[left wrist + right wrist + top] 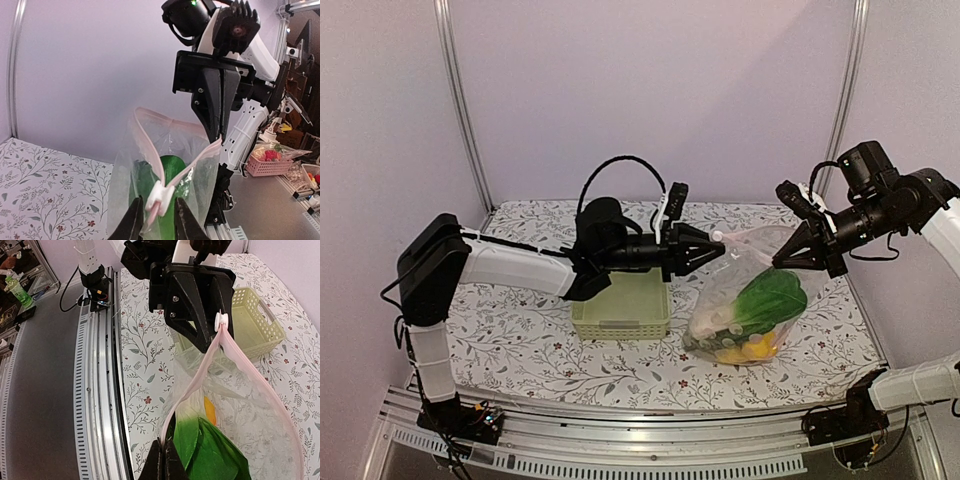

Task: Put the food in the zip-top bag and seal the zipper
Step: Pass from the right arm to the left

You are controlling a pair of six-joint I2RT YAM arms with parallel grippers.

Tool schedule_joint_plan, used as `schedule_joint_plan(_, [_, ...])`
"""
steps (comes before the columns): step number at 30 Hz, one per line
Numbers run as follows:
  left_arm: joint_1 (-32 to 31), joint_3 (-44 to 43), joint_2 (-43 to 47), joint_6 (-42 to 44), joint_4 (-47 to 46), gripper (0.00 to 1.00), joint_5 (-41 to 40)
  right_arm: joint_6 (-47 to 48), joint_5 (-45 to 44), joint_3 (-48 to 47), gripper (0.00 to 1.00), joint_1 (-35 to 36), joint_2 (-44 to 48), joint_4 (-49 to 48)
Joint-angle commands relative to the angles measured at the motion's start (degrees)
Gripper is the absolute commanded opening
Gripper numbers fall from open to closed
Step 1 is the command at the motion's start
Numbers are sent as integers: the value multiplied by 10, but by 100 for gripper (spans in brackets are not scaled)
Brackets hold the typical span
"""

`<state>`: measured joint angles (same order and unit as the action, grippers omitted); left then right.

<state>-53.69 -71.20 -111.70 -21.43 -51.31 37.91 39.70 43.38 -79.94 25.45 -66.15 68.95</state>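
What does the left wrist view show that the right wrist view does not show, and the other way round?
Only the left wrist view: the right gripper whole, shut on the zipper end, and a pink basket beyond the table. Only the right wrist view: the left gripper whole, the pale green basket, a yellow fruit. Both: the zip-top bag with green food, the white slider, the flowered table.

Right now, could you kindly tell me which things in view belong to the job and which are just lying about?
Job: transparent crinkly zip-top bag; pink zipper strip with white slider; leafy green bok choy; yellow lemon-like fruits.
Lying about: pale green lattice basket.
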Motion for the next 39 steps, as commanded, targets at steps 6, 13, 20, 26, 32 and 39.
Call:
schedule_joint_plan(6, [2,-3,6,18,30,7,-11,-12,-13,-1,0,3,-6,-16])
schedule_joint_plan(13, [2,-25,61,93,175,0,-26,-42,-59,-9,0,2,-8,-40])
schedule_joint_plan(20, [-1,-55,118,165,364,0,-68,-46,-88,-50,2,2,-17,-49])
schedule_joint_plan(26, [-21,-76,128,186,430,0,-116,-38,-80,-90,16,2,-37,-43])
schedule_joint_plan(32, [-48,-85,135,203,455,0,-165,-24,-15,-139,33,3,-66,-42])
schedule_joint_plan(39, [-74,-77,155,224,463,0,-206,-28,10,-150,45,46,-101,-72])
